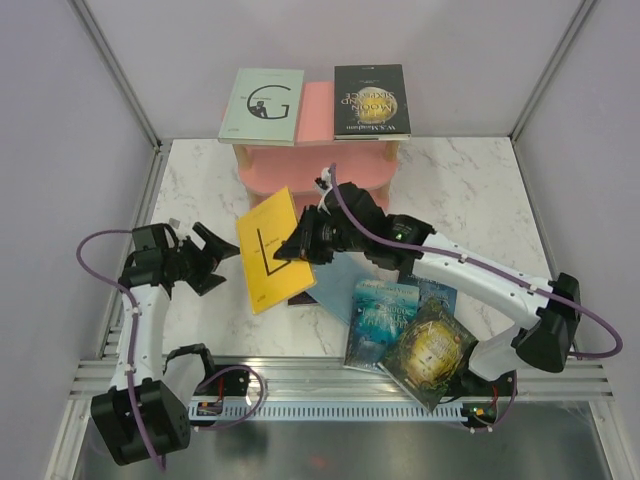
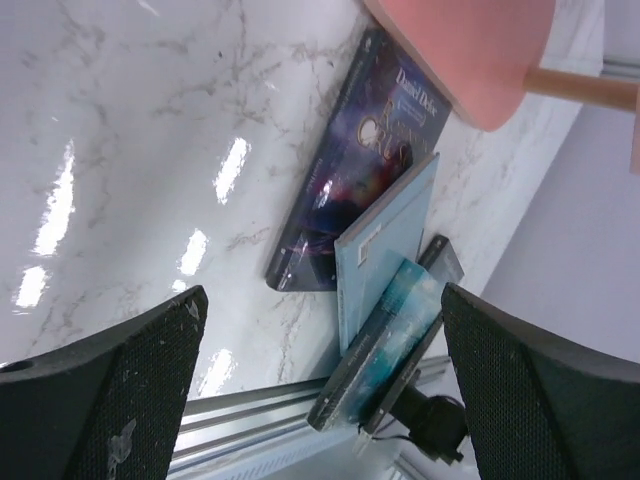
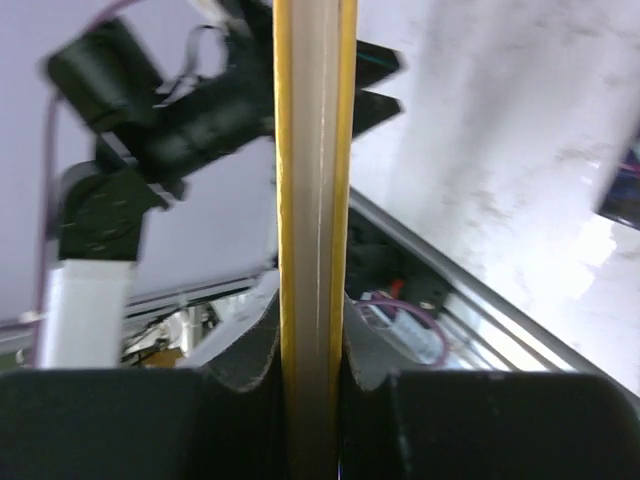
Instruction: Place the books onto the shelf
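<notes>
The right claw [image 3: 312, 345] pinches a yellow book [image 3: 312, 180] seen edge-on, its pale pages framed by yellow covers and running straight up from between the two dark fingers [image 3: 250, 345]. Up and to the left of the claw, the left arm [image 3: 130, 120] appears blurred, black with a white link. The left claw [image 3: 385, 85] pokes out just right of the book, prongs spread apart. Right of the right claw lies the marble counter [image 3: 520, 150], edged by a metal rail [image 3: 480, 300], with a purple cable [image 3: 400, 320] near the right finger.
</notes>
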Tool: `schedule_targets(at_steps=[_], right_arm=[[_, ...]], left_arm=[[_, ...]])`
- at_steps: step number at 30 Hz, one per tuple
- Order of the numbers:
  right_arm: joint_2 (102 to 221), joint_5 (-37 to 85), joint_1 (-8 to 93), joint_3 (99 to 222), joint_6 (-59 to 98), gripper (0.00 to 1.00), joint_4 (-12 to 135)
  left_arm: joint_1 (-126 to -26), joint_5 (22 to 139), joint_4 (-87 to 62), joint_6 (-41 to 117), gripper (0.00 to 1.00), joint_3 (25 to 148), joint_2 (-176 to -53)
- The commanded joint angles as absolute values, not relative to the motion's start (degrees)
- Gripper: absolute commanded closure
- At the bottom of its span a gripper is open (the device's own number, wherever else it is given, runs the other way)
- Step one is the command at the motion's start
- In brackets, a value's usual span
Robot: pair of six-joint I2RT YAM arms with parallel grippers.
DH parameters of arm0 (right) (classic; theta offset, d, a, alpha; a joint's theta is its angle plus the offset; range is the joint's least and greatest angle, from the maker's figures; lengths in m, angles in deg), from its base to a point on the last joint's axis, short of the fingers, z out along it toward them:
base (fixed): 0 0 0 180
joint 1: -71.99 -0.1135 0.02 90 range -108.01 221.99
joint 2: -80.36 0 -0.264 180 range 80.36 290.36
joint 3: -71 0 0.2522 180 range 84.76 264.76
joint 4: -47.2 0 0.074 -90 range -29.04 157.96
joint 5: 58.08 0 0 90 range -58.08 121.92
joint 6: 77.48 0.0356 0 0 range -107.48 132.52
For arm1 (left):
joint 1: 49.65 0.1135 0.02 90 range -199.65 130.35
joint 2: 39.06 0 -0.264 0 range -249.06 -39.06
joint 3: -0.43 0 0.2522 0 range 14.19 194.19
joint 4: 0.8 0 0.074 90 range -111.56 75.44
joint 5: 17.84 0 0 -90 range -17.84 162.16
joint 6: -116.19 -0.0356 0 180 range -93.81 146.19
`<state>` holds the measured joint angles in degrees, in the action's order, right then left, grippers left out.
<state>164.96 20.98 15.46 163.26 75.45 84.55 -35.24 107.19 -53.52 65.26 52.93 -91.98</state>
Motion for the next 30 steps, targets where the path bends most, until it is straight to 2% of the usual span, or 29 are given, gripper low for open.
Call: schedule_targets(at_steps=[1, 10, 20, 26, 27, 30], right_arm=[[165.25, 17.34, 15.12, 177.99, 76.06, 1.00, 80.19], [175.63, 15.75, 17.05, 203.40, 83.00, 1.00, 84.15], [193.29, 14.17, 33.30, 229.40, 90.82, 1.00, 85.21], [199.36, 14.43, 35.86, 231.71, 91.79, 1.00, 82.76], [200.06, 14.60, 35.87, 231.89, 91.88, 1.00, 82.49], [200.77, 15.39, 35.95, 231.72, 91.36, 1.00, 82.31]], left_arm=[[-35.59, 95.11, -63.67, 60.91, 0.00, 60.67, -93.19], [-39.11, 95.63, -66.15, 64.86, 0.00, 72.98, -91.00], [-39.28, 95.63, -66.15, 64.86, 0.00, 73.51, -89.86], [-39.37, 95.63, -66.15, 64.86, 0.00, 76.15, -89.42], [-39.46, 101.29, -67.02, 68.69, 0.00, 76.24, -89.59], [-39.72, 101.26, -67.29, 68.55, 0.00, 76.42, -89.59]])
